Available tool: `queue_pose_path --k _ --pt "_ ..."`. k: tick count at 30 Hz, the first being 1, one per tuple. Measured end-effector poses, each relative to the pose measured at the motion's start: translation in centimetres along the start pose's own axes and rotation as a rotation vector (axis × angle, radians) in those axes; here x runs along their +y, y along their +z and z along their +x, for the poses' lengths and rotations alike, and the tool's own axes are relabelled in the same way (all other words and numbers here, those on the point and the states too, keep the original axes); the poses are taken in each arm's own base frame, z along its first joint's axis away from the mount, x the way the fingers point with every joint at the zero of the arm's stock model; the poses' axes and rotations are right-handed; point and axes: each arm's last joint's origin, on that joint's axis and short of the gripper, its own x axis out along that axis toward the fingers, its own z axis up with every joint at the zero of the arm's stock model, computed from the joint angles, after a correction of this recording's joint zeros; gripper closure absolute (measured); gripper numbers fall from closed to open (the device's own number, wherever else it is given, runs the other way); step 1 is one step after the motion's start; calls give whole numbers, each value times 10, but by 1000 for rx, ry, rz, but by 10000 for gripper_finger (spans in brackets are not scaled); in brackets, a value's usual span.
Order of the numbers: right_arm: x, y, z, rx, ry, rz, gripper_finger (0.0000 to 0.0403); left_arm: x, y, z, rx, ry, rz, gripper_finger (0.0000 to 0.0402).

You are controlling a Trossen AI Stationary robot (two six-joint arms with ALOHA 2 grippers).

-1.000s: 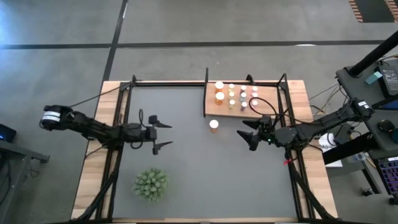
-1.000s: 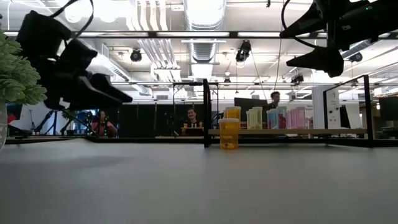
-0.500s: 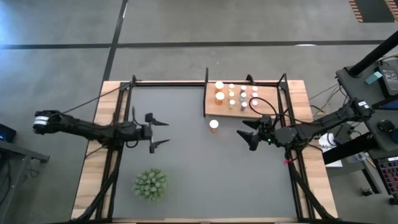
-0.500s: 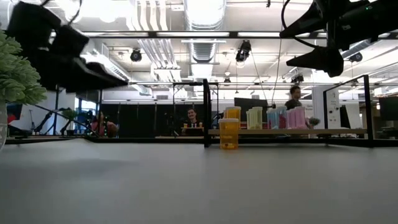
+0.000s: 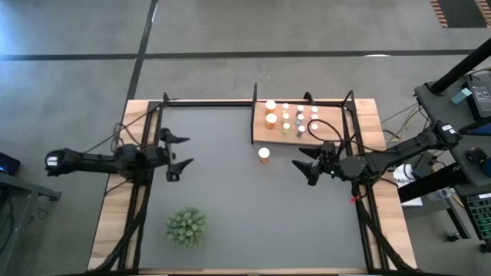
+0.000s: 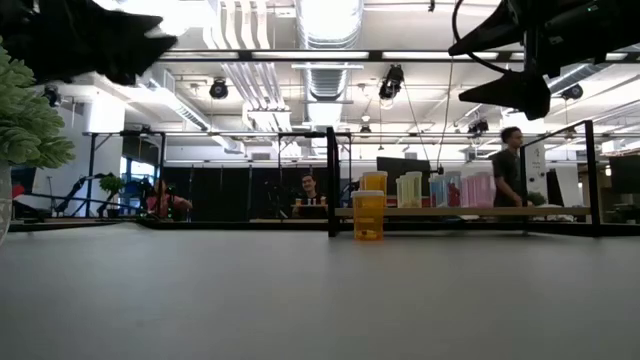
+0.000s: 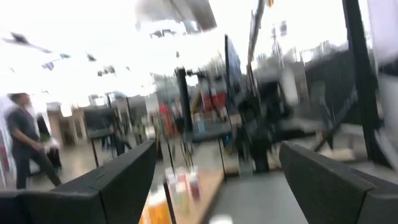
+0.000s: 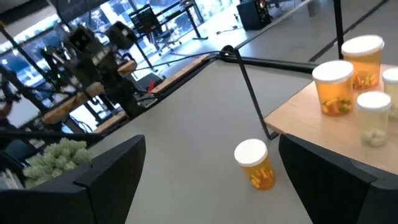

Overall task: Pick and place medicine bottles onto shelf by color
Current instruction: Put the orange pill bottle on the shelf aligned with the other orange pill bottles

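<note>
Orange bottle (image 5: pixel 264 154) stands alone off the shelf (image 5: pixel 261 130); our left gripper (image 5: pixel 178 149) has pulled back, jaws apart, leaving it to the spread right gripper (image 5: pixel 304 165).

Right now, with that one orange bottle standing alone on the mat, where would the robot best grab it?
Probably around the orange bottle body just under its white cap, coming from the right gripper side. It stands upright, round and clear of the shelf, so open fingers could likely straddle it.
</note>
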Motion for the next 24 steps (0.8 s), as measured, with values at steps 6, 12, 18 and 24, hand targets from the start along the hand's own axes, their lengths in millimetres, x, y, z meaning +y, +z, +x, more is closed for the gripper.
queue_pose_path --k 6,12,18,24 --pt "0 0 0 0 0 -47 44 6 16 -10 -141 35 -24 79" --pt "2 3 0 -9 7 -36 44 10 26 -19 -246 61 -41 79" --pt "4 6 0 -12 10 -30 44 12 32 -22 -312 78 -53 79" --pt "8 9 0 -8 34 -21 44 11 31 -21 -304 76 -51 79"
